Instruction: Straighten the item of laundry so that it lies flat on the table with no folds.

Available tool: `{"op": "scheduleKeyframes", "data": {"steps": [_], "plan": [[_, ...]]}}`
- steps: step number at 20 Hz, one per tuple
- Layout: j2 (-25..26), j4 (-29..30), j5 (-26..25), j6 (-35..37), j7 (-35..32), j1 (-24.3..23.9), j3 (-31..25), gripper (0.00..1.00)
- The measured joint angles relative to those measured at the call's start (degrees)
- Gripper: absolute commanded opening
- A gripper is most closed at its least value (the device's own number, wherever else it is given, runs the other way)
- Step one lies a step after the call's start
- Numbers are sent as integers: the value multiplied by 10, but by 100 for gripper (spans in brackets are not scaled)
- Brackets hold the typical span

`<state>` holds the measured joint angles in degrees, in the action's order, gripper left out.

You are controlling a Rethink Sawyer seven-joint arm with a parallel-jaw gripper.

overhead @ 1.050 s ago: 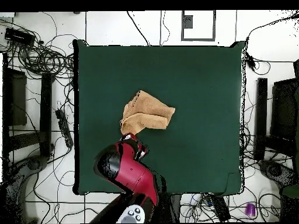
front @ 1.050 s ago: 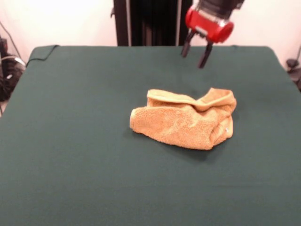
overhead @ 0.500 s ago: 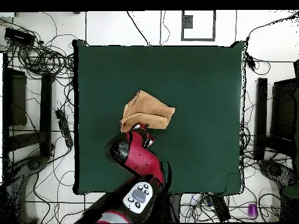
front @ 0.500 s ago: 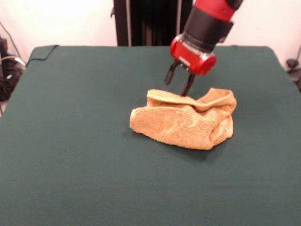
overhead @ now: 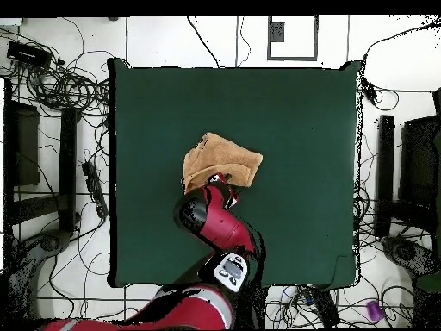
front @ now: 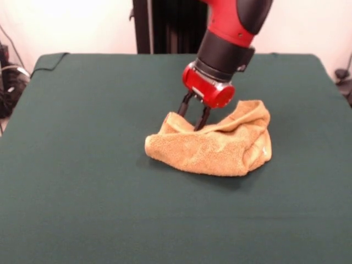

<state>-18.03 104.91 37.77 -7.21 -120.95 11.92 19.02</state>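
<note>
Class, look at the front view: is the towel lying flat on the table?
No. The towel sits bunched in folds on the table, with the gripper at its far edge.

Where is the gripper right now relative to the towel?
In the front view the gripper is down at the towel's far edge, left of its middle, fingers apart and reaching the cloth. Overhead, it sits at the towel's bottom edge.
</note>
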Motion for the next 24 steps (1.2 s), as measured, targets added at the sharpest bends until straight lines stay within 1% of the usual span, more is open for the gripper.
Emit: {"op": "scheduleKeyframes", "data": {"steps": [4, 5, 7, 8, 11, 15, 18, 21, 24], "plan": [[-14, 4, -28, -29, 0, -28, -31, 100], [-27, 7, -46, -40, 0, -43, -48, 100], [-38, 9, -59, -47, 0, -54, -63, 100], [-52, 11, -71, -51, 0, -64, -78, 100], [-70, 13, -82, -56, 0, -73, -97, 100], [-108, 19, -99, -69, 0, -76, -127, 100], [-126, 20, -103, -82, -1, -73, -142, 100], [-137, 20, -103, -103, -8, -71, -157, 100], [-136, 20, -103, -112, -11, -66, -157, 100]]}}
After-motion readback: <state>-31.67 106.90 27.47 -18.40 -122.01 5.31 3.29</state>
